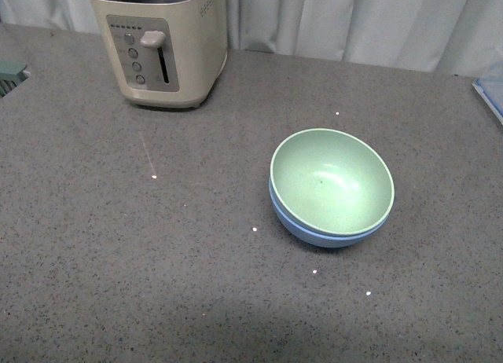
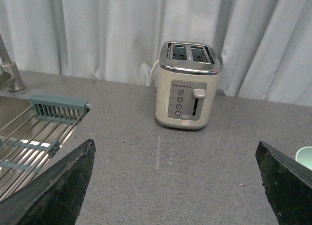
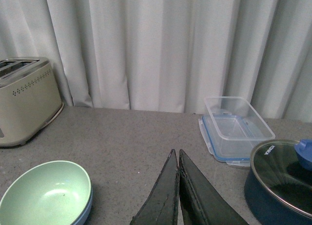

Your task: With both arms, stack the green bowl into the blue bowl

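The green bowl (image 1: 334, 182) sits nested inside the blue bowl (image 1: 314, 231) on the grey counter (image 1: 118, 245), well to the right of the toaster (image 1: 161, 45), so the stacking looks done, though a slight tilt in its seating cannot be ruled out from this angle. Neither arm shows in the front view. The left gripper (image 2: 175, 186) is spread wide and empty, facing the toaster, while the right gripper (image 3: 178, 196) has its fingers pressed together on nothing, near the bowls.

Left black angular-fingered gripper (image 2: 175, 186): fingers spread wide, nothing between them.
Right black angular-fingered gripper (image 3: 178, 196): fingers pressed together, empty.
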